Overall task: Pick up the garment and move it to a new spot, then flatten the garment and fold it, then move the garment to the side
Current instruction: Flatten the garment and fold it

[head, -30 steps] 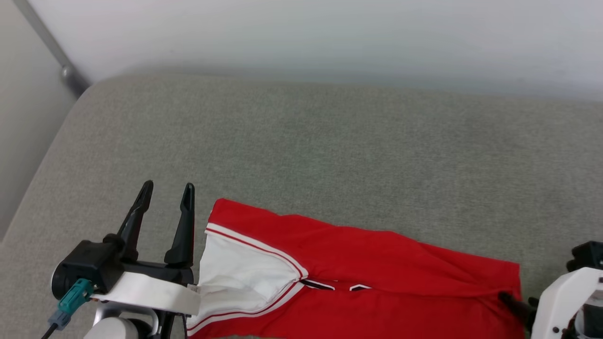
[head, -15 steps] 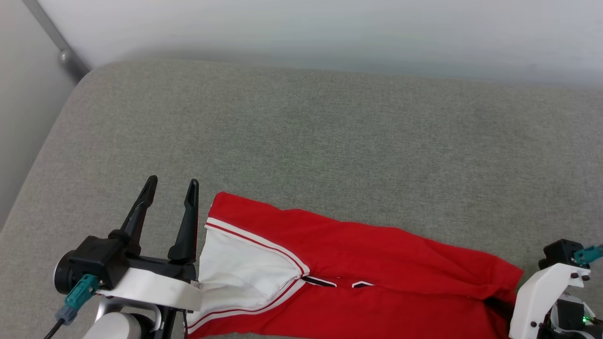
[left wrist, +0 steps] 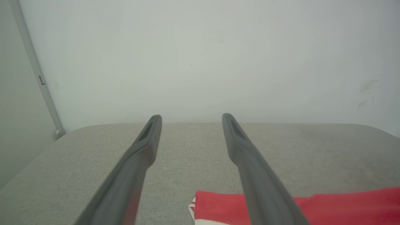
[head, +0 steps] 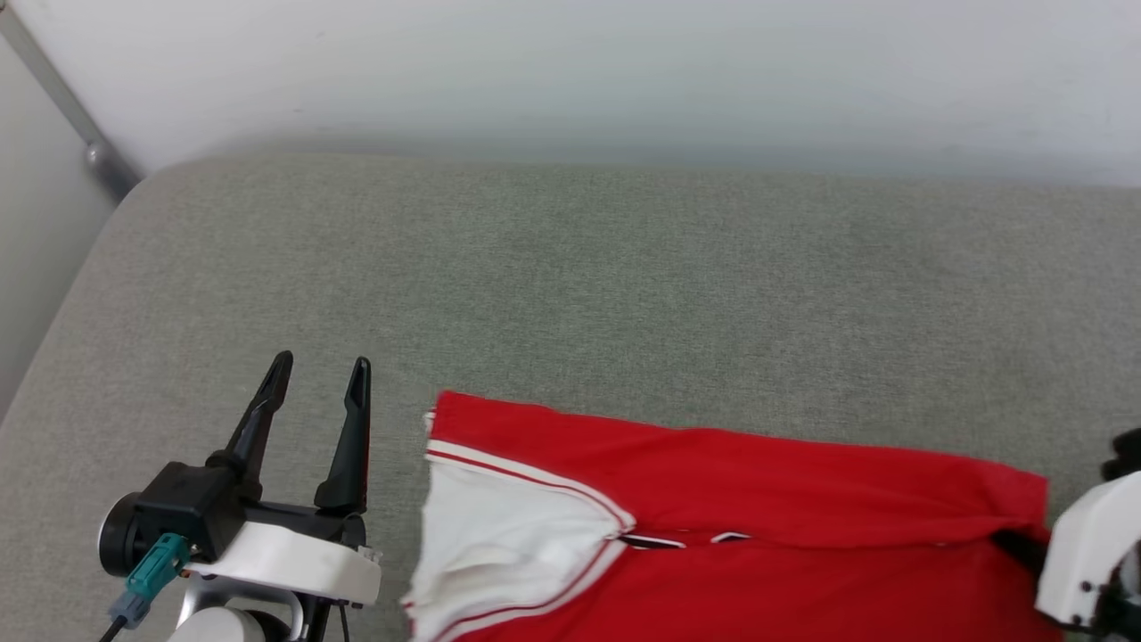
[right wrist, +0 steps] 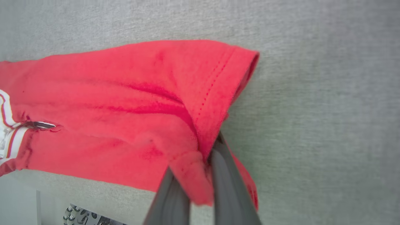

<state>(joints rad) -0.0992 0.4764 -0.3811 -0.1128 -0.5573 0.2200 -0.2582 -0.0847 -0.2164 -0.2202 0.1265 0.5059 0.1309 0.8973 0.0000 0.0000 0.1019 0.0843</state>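
The garment (head: 758, 499), a red jersey with a white sleeve and red-white striped trim, lies folded lengthwise along the near edge of the grey cushion (head: 570, 294). My right gripper (right wrist: 203, 156) is shut on its red hem at the right end, and the cloth bunches between the fingers. In the head view the right gripper (head: 1012, 542) sits at that hem, mostly hidden by its white wrist. My left gripper (head: 322, 361) stands open and holds nothing, a short gap left of the white sleeve. In the left wrist view the left gripper (left wrist: 191, 117) points at the wall, with the garment (left wrist: 343, 203) low on the right.
A white wall (head: 624, 71) backs the cushion, and a grey pipe (head: 53, 98) runs down its far left corner. The cushion's left edge (head: 53, 330) curves off near my left arm. Its near edge (right wrist: 78, 193) lies just below the garment.
The right gripper has shut on the hem and drawn the garment to the right. A gap has opened between the white sleeve and the left gripper. The head camera has shifted a little.
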